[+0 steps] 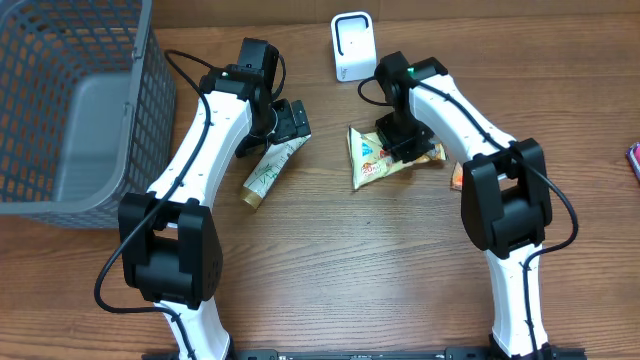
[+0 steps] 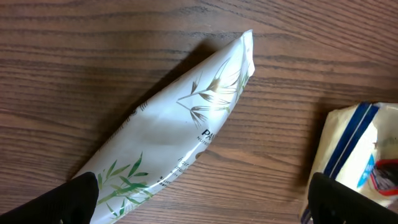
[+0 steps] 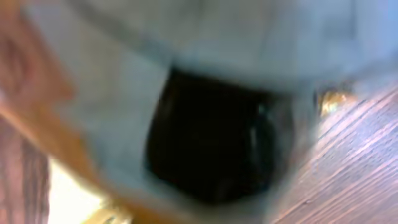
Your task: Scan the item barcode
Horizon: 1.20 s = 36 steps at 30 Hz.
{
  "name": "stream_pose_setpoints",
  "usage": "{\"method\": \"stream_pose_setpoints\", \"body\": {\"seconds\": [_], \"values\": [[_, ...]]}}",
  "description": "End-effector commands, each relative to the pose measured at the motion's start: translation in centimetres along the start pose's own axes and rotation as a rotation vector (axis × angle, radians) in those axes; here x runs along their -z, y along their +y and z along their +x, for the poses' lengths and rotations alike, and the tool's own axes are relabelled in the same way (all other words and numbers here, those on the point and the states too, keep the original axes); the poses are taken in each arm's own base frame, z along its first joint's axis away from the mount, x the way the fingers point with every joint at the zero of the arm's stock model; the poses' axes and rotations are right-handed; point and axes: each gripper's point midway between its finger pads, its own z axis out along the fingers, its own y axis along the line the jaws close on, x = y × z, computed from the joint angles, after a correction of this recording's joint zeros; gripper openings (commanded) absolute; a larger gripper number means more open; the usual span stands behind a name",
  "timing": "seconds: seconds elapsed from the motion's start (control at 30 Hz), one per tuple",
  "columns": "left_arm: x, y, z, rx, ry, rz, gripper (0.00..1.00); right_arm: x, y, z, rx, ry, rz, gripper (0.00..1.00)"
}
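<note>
Pinching snack packet (image 1: pixel 368 158), right hand (image 1: pixel 405 141) pressed together, left hand (image 1: pixel 289 123) spread wide above white pouch (image 1: pixel 267 169)

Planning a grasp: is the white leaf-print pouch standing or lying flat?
Lying flat: the pouch rests lengthwise on the wooden table.

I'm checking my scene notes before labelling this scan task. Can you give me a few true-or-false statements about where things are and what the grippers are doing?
1. The left gripper hangs open over the white pouch. True.
2. The right gripper is open. False: it is shut at the snack packet.
3. The scanner stands at the table's far edge. True.
4. The snack packet lies under the left gripper. False: it is at the right gripper.
</note>
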Motion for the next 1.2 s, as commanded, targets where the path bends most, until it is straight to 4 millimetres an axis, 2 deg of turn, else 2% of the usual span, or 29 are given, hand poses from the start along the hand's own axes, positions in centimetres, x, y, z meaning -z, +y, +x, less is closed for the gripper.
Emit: {"method": "stream_pose_setpoints", "body": {"seconds": [0.0,0.13,0.2,0.33,0.43,0.5,0.57,0.63,0.73,0.8,0.93,1.0,1.07,1.17], "values": [[0.5,-0.5,-0.5,-0.027,-0.022,0.006,1.0,-0.3,-0.7,-0.4,0.173,-0.012,0.031,0.04],[0.5,-0.5,-0.5,-0.027,-0.022,0.006,1.0,0.6,0.1,-0.6,0.36,-0.009,-0.003,0.04],[0.5,-0.5,-0.5,-0.028,-0.022,0.006,1.0,1.6,1.1,0.1,0.542,0.029,-0.06,0.04],[0.5,-0.5,-0.5,-0.027,-0.023,0.006,1.0,3.4,2.5,2.3,0.789,0.167,-0.217,0.04],[0.5,-0.5,-0.5,-0.027,-0.022,0.006,1.0,7.4,3.9,6.1,1.01,0.424,-0.556,0.04],[0.5,-0.5,-0.5,-0.028,-0.022,0.006,1.0,11.6,4.1,7.5,1.069,0.608,-0.858,0.04],[0.5,-0.5,-0.5,-0.027,-0.022,0.006,1.0,13.8,4.0,7.0,1.067,0.665,-0.996,0.04],[0.5,-0.5,-0.5,-0.028,-0.022,0.006,1.0,16.0,3.7,5.2,1.012,0.709,-1.127,0.04],[0.5,-0.5,-0.5,-0.027,-0.022,0.006,1.0,17.3,3.2,3.1,0.952,0.72,-1.199,0.04],[0.5,-0.5,-0.5,-0.027,-0.022,0.006,1.0,17.5,2.6,1.4,0.893,0.721,-1.201,0.04],[0.5,-0.5,-0.5,-0.028,-0.022,0.006,1.0,18.0,1.4,0.2,0.878,0.711,-1.229,0.04],[0.5,-0.5,-0.5,-0.027,-0.023,0.006,1.0,18.2,0.5,0.4,0.903,0.708,-1.236,0.04],[0.5,-0.5,-0.5,-0.028,-0.022,0.006,1.0,17.3,-0.1,0.6,0.943,0.69,-1.182,0.03],[0.5,-0.5,-0.5,-0.028,-0.022,0.006,1.0,16.8,-0.2,1.4,0.959,0.701,-1.138,0.03]]}}
